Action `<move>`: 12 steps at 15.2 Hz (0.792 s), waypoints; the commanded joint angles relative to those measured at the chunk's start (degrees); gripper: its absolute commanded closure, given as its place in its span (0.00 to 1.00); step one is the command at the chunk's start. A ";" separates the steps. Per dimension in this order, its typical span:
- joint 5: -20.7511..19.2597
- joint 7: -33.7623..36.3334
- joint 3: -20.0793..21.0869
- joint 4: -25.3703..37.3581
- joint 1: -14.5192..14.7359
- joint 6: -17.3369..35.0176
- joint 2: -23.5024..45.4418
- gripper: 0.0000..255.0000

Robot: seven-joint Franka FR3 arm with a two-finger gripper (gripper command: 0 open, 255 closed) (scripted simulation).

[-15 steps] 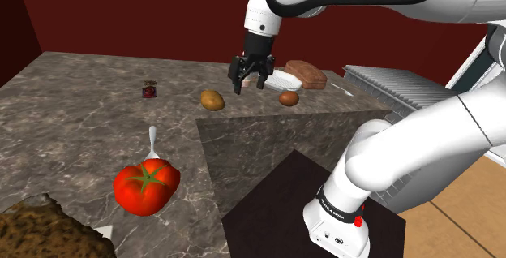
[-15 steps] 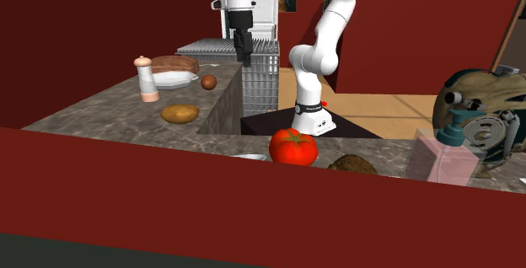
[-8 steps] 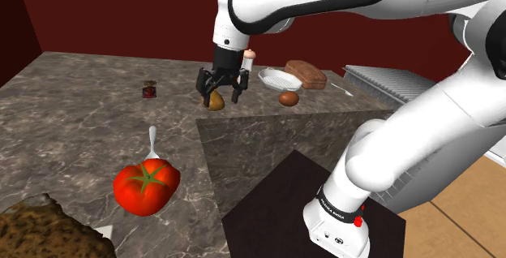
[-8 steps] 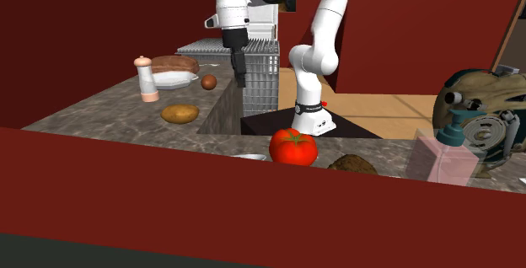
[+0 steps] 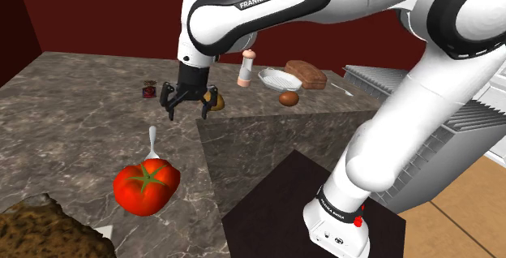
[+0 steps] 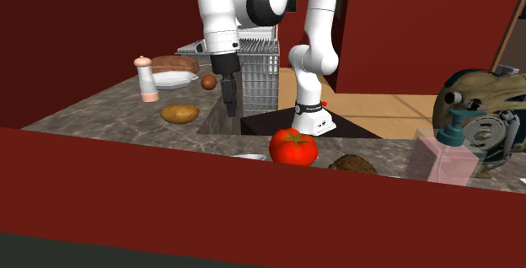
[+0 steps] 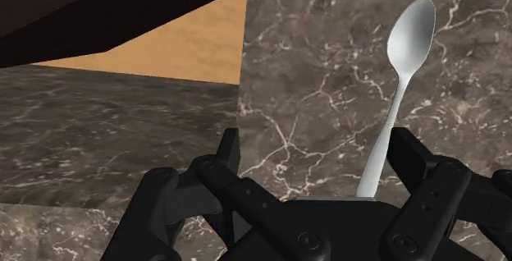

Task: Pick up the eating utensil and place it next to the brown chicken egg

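A silver spoon (image 5: 152, 141) lies on the marble counter (image 5: 73, 126), its bowl toward the tomato (image 5: 147, 185). My black gripper (image 5: 187, 109) hangs open above the counter, up and to the shoulder view's right of the spoon, holding nothing. In the wrist view the spoon (image 7: 402, 70) lies ahead, and its handle runs back toward one of the two spread fingers of the gripper (image 7: 316, 148). The brown egg (image 5: 289, 98) rests farther to the shoulder view's right, by a white dish (image 5: 278, 79). In the second exterior view the gripper (image 6: 229, 110) points down in front of the egg (image 6: 208, 82).
A potato (image 5: 216, 101) sits just behind the gripper. A shaker (image 5: 246, 68), a bread loaf (image 5: 306, 74) and a dish rack (image 5: 389, 82) stand at the back. A small red jar (image 5: 149, 90) is left of the gripper. The counter drops off at an inner corner (image 5: 203, 126) beside the spoon.
The arm has swung from near the egg and dish toward the shoulder view's left and lower, past the potato, closer to the spoon. The fingers stay open. No object has moved.
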 commanded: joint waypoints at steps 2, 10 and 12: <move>-0.61 4.53 1.20 4.38 0.47 2.67 6.56 0.00; -2.82 11.79 1.96 11.45 2.56 8.61 18.76 0.00; -3.06 11.97 1.97 10.99 2.82 10.00 19.69 0.00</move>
